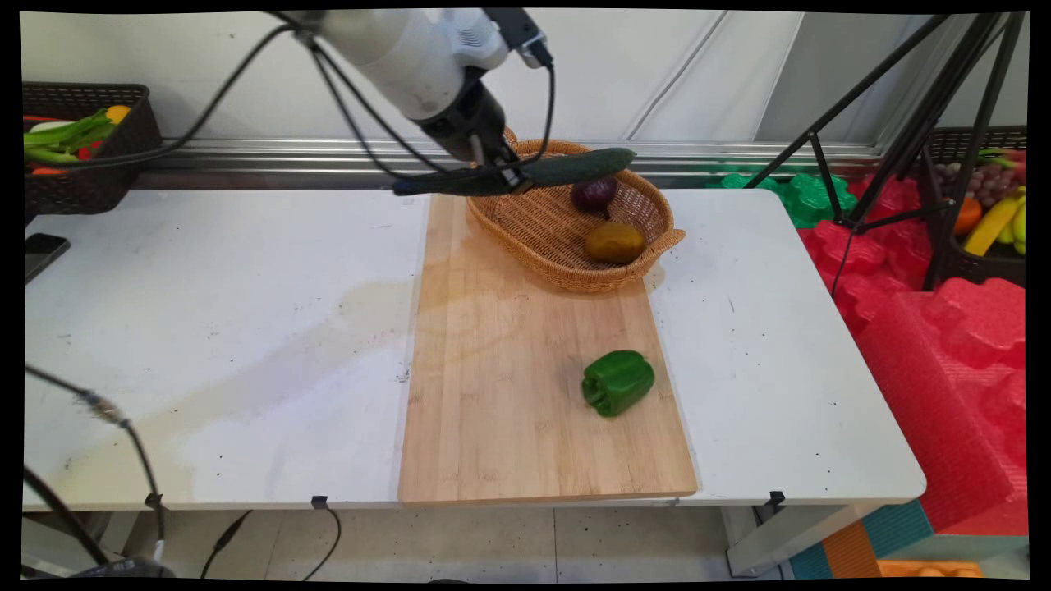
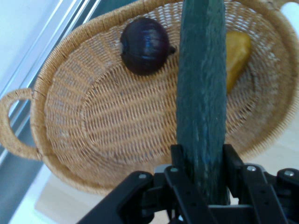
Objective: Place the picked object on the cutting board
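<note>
Green pepper [image 1: 617, 382] sat near the board's [image 1: 493, 394] front right corner. Your gripper [image 1: 502, 172] clamped the cucumber [image 1: 525, 174] over the basket's [image 1: 575, 271] left rim; off-centre grip could've let it tip out.

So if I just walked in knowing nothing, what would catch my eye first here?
Probably the black gripper holding a long dark green cucumber in the air above a wicker basket at the far end of a wooden board. Inside the basket lie a purple onion and a brownish-yellow fruit; a green pepper sits alone on the board, nearer the camera.
</note>
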`<state>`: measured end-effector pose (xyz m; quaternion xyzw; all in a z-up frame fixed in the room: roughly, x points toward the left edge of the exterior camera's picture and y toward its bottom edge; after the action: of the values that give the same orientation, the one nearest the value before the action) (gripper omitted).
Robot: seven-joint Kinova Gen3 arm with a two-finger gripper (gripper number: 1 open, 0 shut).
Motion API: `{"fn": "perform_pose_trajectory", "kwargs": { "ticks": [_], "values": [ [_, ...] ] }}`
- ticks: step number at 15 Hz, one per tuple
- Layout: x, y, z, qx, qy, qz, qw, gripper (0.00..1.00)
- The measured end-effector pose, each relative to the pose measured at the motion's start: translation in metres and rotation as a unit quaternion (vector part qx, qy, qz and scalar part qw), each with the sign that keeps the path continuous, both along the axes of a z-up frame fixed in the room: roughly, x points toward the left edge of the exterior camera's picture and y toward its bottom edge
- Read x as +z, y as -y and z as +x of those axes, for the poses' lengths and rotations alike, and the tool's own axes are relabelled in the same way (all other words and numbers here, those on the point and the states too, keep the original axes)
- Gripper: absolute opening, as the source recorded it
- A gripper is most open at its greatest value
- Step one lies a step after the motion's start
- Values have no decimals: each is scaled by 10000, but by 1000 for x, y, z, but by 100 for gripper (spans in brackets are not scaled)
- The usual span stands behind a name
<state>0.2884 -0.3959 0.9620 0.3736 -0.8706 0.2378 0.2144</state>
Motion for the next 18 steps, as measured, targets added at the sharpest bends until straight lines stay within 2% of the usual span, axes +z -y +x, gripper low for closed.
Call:
{"fn": "perform_pose_trajectory", "kwargs": {
  "ticks": [4,10,14,18],
  "values": [
    [5,-55,10,-100,-56,60,9999,0],
    [-11,-120,22,-288,-54,266,9992,0],
    [-26,-138,25,-366,-27,321,9988,0],
    [-45,-138,22,-429,5,292,9987,0]
  ]
}}
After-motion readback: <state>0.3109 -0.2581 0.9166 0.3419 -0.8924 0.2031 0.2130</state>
